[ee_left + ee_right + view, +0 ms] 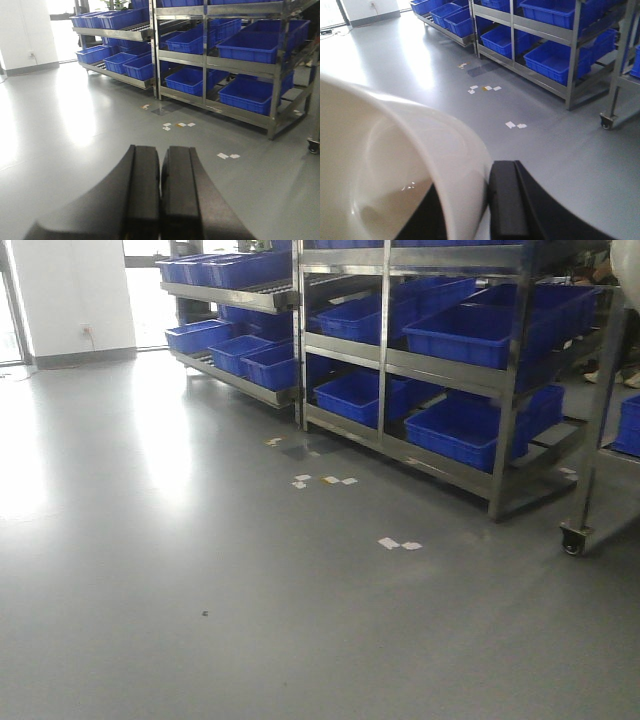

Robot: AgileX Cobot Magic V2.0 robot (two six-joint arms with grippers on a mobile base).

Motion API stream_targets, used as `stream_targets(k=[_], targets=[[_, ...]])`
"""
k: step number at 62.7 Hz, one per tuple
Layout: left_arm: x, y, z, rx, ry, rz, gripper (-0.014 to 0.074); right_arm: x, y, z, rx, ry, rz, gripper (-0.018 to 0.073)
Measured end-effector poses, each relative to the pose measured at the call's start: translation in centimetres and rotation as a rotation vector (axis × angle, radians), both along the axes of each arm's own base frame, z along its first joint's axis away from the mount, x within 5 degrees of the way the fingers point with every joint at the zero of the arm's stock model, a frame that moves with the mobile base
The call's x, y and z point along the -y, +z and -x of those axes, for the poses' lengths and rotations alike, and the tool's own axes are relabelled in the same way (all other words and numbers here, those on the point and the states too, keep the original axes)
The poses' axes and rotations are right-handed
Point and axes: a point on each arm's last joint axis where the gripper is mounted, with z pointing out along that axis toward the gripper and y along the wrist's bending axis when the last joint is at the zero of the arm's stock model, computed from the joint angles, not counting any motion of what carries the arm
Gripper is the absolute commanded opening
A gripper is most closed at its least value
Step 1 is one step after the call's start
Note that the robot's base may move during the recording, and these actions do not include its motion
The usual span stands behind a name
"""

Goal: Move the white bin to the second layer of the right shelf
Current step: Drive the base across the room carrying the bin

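The white bin fills the lower left of the right wrist view, tilted with its smooth cream inside facing the camera. My right gripper is shut on the bin's wall: one black finger presses the outside and the other shows dark inside the tub. It hangs above grey floor. In the left wrist view my left gripper is shut with nothing between its pads, also above the floor. Neither gripper shows in the front view. I can make out the right shelf second layer in these views.
Steel racks holding several blue crates stand ahead and to the right. A further rack's post on a caster is at the far right. Paper scraps lie on the grey floor. A white wall is at far left.
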Motion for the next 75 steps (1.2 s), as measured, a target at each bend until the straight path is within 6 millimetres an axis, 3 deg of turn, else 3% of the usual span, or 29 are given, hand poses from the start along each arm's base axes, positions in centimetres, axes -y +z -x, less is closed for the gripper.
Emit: stream_targets(k=[75], targets=[[0.00,0.00,0.00,0.000,0.000,0.000,0.0085,0.00,0.00,0.00,0.000,0.000,0.000,0.0057]])
